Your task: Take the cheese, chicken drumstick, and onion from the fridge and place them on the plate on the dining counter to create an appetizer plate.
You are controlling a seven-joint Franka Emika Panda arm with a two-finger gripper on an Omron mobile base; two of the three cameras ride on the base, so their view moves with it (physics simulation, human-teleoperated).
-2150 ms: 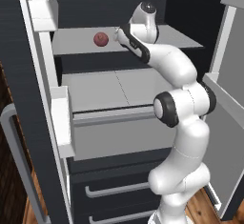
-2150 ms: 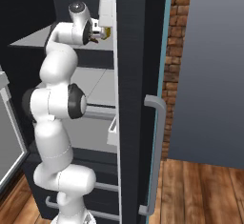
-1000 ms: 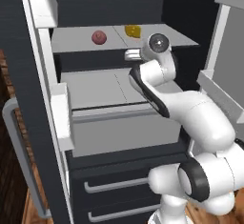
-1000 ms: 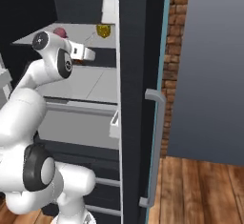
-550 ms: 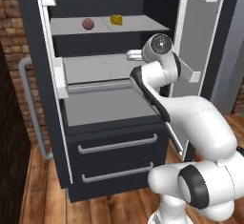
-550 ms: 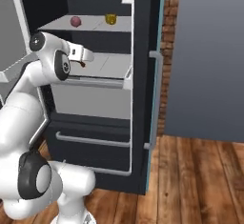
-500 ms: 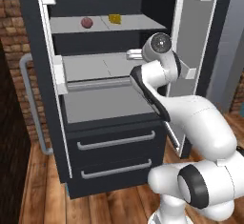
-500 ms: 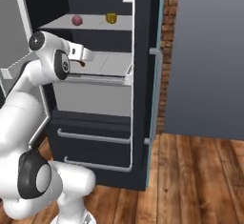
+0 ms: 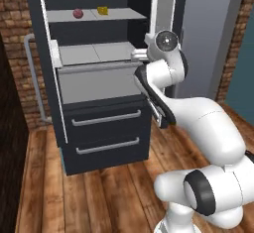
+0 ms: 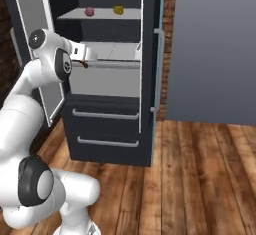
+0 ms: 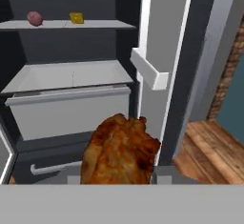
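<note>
The chicken drumstick (image 11: 120,150) sits clamped in the gripper (image 10: 80,59), held in front of the open fridge (image 9: 99,103) and clear of its shelves. In the hand view its thick browned end faces the camera, so its long axis runs roughly along the gripper; the bone end cannot be seen. One onion (image 9: 78,13) and one cheese (image 9: 102,10) wedge rest near each other on the upper shelf (image 9: 119,14). Below are two drawers (image 9: 106,120) with bar handles.
</note>
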